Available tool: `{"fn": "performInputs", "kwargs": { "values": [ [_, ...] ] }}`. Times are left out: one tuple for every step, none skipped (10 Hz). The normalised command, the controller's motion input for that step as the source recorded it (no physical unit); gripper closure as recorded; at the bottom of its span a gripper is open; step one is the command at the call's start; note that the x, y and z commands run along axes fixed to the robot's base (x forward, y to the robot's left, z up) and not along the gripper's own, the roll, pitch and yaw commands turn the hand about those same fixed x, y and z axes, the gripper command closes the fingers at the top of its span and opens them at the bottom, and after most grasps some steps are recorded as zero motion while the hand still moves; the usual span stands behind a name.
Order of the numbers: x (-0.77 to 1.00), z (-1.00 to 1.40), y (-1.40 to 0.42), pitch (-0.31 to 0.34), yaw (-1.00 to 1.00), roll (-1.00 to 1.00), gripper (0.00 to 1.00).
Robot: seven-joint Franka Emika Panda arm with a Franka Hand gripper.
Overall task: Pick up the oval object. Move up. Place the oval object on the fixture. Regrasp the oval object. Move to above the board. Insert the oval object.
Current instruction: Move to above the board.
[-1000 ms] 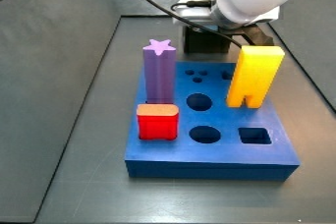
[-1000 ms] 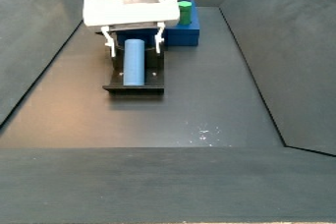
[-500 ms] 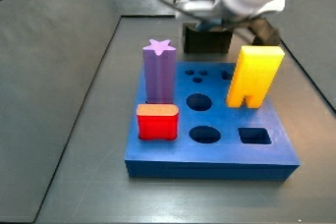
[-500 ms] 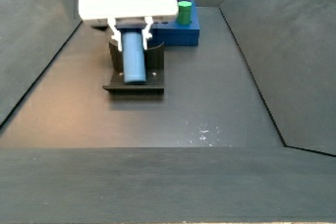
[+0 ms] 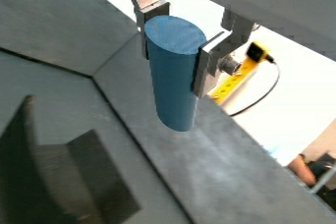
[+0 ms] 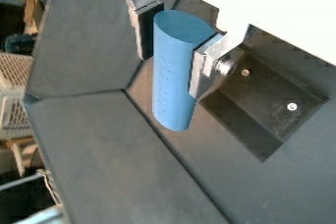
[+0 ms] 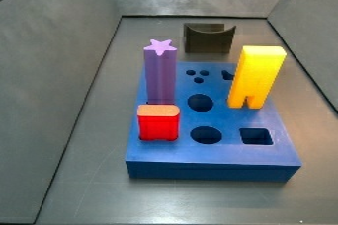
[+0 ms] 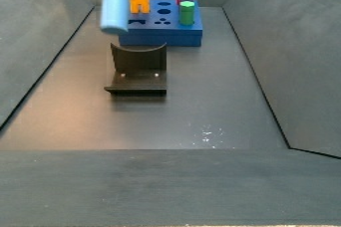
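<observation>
Since the gripper point(image 5: 178, 43) is clamped on the oval object point(image 5: 172, 73) and hangs high above the fixture point(image 8: 138, 65), you can judge the regrasp done. In both wrist views the peg sits between the silver fingers point(image 6: 205, 59), pointing down. The fixture's notch lies bare. What you have left is the carry to above the board point(image 7: 211, 130) and the insertion; its oval hole point(image 7: 207, 134) shows free. Beneath lies a dark matte floor point(image 8: 186, 131) between sloping grey walls point(image 7: 59, 61).

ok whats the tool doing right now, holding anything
Tool: closed on the blue-grey oval peg, lifted clear above the dark fixture.
</observation>
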Motion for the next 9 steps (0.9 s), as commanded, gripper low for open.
{"fn": "performInputs", "kwargs": {
  "values": [
    [0.05,1.0,0.06,0.112,-0.26,-0.01,1.0],
    [0.04,1.0,0.06,0.166,-0.19,0.0,1.0],
    [0.03,1.0,0.05,0.216,-0.11,0.0,1.0],
    [0.03,1.0,0.05,0.255,-0.04,-0.01,1.0],
    [0.04,1.0,0.04,0.267,0.01,-0.02,1.0],
    [0.05,1.0,0.03,0.279,0.08,-0.03,1.0],
    [0.05,1.0,0.02,0.273,0.11,-0.03,1.0],
    [0.05,0.83,0.0,0.238,0.17,-0.04,1.0],
    [0.04,0.66,-0.01,0.205,0.19,-0.04,1.0]
  ]
}}
